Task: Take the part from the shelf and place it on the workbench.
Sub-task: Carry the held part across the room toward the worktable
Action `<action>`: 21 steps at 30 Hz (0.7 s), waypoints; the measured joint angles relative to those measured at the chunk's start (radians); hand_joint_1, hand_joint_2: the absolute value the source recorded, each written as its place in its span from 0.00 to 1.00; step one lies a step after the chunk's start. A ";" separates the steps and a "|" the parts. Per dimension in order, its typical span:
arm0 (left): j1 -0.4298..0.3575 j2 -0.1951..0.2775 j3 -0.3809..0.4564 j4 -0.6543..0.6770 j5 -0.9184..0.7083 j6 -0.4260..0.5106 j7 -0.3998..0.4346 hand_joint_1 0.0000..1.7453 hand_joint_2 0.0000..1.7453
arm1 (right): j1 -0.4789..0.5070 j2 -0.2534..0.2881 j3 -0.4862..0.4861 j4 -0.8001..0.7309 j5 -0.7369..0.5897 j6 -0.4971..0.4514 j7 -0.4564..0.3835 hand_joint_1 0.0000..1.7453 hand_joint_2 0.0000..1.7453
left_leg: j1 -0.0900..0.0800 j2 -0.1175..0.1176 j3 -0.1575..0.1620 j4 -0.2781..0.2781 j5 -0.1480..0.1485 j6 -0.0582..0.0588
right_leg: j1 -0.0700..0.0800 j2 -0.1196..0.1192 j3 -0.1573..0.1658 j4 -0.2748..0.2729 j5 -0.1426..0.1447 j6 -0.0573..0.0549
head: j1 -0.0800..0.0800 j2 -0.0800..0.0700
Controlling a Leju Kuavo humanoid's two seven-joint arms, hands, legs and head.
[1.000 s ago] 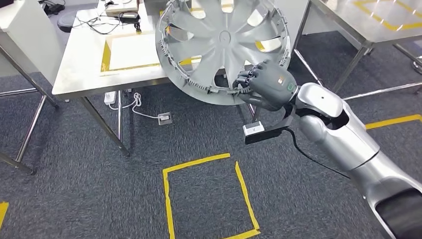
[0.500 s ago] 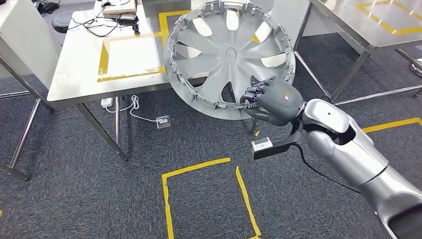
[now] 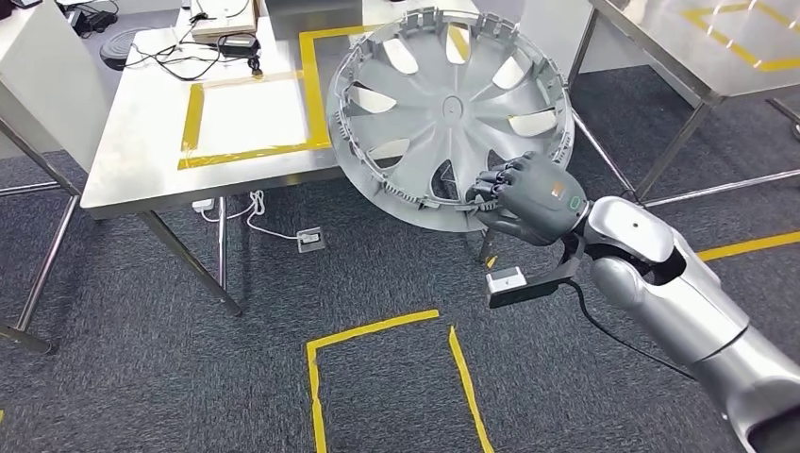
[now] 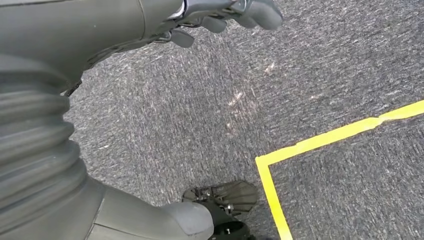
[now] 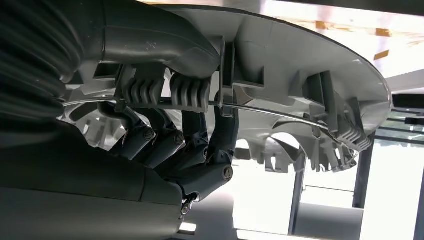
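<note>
Fingers [image 5: 200, 150] of the right hand [image 3: 530, 198] curl round the rim of the big grey wheel cover [image 3: 451, 113] and grip it tight. Wheel cover is up in the air, tilted, over the near edge of the tabletop [image 3: 141, 142] — beside the yellow tape square [image 3: 247, 94] there. Left hand [image 4: 220, 15] hangs over the carpet floor [image 4: 300, 75], fingers a little apart — holding nothing.

Workshop floor: steel workbench [image 3: 141, 179], yellow floor tape [image 3: 377, 326] (grey carpet).
</note>
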 joint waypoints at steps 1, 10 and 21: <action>-0.001 0.000 0.000 0.000 0.001 0.000 -0.002 0.00 1.00 | -0.002 0.000 -0.001 0.000 0.000 0.001 -0.001 1.00 1.00 | 0.001 0.001 -0.015 0.033 -0.016 -0.005 | -0.002 -0.001 0.008 -0.002 -0.004 -0.007 | -0.001 0.000; 0.004 0.001 0.000 0.001 0.004 0.001 -0.004 0.00 1.00 | -0.003 0.009 -0.002 0.001 0.010 0.003 -0.002 1.00 1.00 | -0.001 0.003 -0.104 0.046 0.099 0.007 | 0.005 0.001 0.072 0.001 -0.062 -0.008 | -0.002 0.000; 0.002 -0.001 0.001 0.001 0.007 0.002 -0.004 0.00 1.00 | -0.008 0.017 -0.001 0.012 0.020 -0.007 -0.010 1.00 1.00 | 0.004 -0.002 -0.039 -0.025 0.066 0.046 | -0.003 -0.001 -0.101 0.277 -0.151 0.045 | 0.002 0.000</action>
